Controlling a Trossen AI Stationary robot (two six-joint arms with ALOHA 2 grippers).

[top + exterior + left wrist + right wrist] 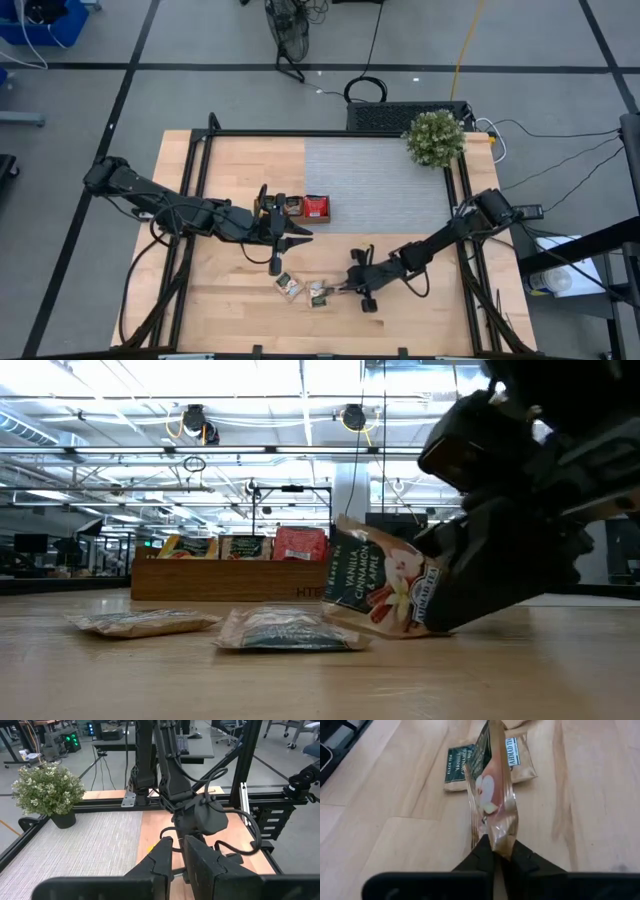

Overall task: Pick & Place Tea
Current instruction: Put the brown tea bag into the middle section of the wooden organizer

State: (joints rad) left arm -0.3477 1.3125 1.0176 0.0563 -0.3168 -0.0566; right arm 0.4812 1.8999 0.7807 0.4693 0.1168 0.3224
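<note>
My right end effector (495, 851) had pinched one sachet (492, 795) at the table's near edge; two (289, 284) lay beside, the tray (300, 207) partly filled. Left end effector (290, 236), nearly closed, empty, hovered by it.

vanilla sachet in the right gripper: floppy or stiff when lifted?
Sachet probably semi-stiff: pinched at one edge by the right gripper, it stands up without drooping. Likely light, being thin and flat. Its glossy wrapper may slip in so small a grip.

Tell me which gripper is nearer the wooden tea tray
Left. The left gripper hangs just beside the wooden tray; the right gripper is farther off, pinching a sachet.
</note>
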